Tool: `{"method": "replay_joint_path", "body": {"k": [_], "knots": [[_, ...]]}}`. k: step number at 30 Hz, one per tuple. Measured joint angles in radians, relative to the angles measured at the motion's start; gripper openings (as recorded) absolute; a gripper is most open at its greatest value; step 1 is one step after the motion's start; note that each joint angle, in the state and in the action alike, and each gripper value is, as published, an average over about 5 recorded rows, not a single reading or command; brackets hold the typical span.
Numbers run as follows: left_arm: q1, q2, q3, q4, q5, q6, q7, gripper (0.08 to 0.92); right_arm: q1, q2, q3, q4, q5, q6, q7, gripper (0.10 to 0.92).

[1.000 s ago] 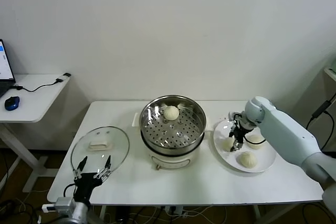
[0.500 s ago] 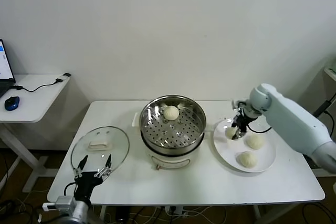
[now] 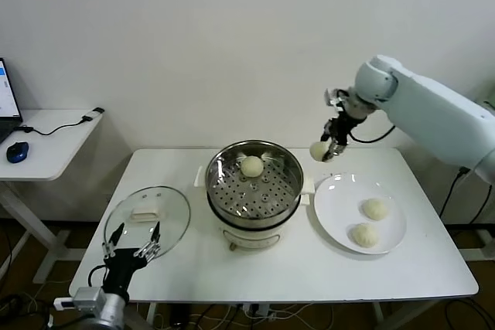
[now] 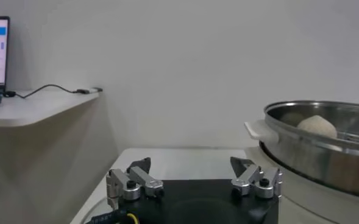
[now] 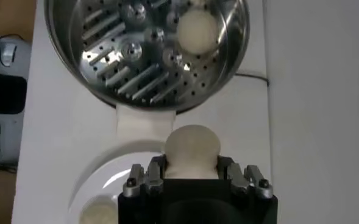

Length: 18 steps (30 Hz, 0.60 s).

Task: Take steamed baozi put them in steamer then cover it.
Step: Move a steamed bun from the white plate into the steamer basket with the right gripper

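The right gripper [image 3: 326,149] hangs in the air at about two o'clock from the round shiny stainless-steel steamer [image 3: 254,183], its fingers clamped on a small round cream-white baozi [image 3: 318,151]. In the right wrist view the same bun [image 5: 193,148] sits squeezed between the two black fingers [image 5: 144,178], above the gap between the steamer's rim [image 5: 149,52] and the flat white plate [image 5: 97,176].

One more cream-white bun [image 3: 252,165] lies inside the steamer basket at its twelve o'clock edge, on the perforated bottom. Two other buns [image 3: 375,209] [image 3: 363,234] rest on the white plate [image 3: 334,199], which lies at three o'clock of the steamer, just beside it.

The left gripper [image 3: 129,241] waits in the air at the table's seven o'clock corner with its fingers [image 4: 133,181] spread apart, holding nothing. The round clear glass cover [image 3: 147,216] with its white rectangular handle lies flat on the white table [image 3: 294,272] at nine o'clock of the steamer, partly under that gripper.
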Motion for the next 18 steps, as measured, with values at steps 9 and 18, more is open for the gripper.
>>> {"method": "replay_joint_path", "body": {"k": [9,18], "knots": [[-0.001,-0.003,-0.002,-0.014,-0.009,0.009,-0.003,0.823,0.02,0.204,-0.061,-0.093,0.047,-0.035,0.013,0.56],[-0.012,-0.007,-0.012,-0.025,-0.031,0.019,-0.004,0.823,-0.028,0.387,-0.092,-0.183,0.04,-0.055,0.032,0.56]]}}
